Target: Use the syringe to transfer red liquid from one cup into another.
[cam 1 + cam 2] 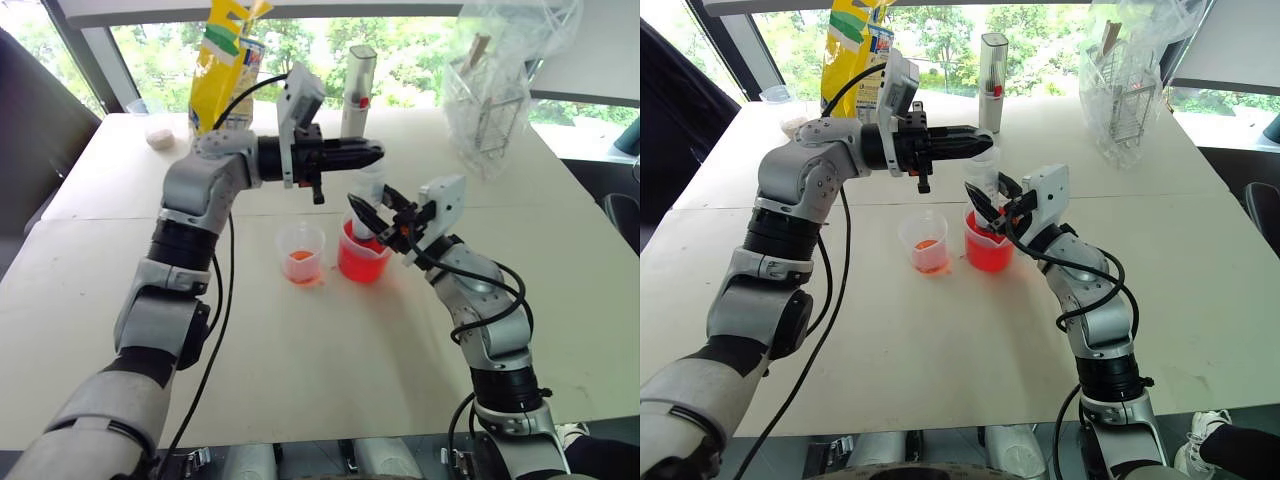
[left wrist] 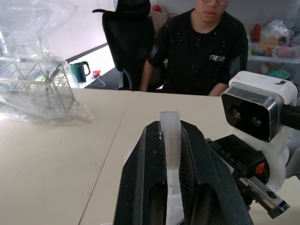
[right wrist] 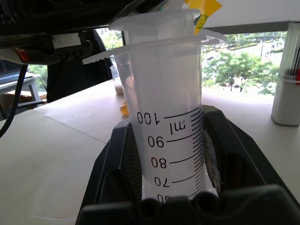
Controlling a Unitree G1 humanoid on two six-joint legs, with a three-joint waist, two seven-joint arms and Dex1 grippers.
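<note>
The syringe (image 1: 369, 188) stands upright with its lower end inside the larger spouted cup (image 1: 362, 258), which holds bright red liquid (image 1: 360, 268). My right gripper (image 1: 372, 212) is shut on the syringe's graduated barrel (image 3: 168, 117), just above the cup's rim. From the left, my left gripper (image 1: 376, 153) reaches in level and is shut on the clear plunger top (image 2: 170, 136). To the left of the big cup stands the smaller tapered cup (image 1: 301, 252), with a little orange-red liquid at its bottom.
At the far edge of the white table (image 1: 300, 380) stand a yellow bag (image 1: 225, 60), a tall silver canister (image 1: 358, 85) and a wire rack wrapped in plastic (image 1: 495, 110). A person (image 2: 201, 47) sits beyond the table's right side beside a black chair (image 2: 129, 42).
</note>
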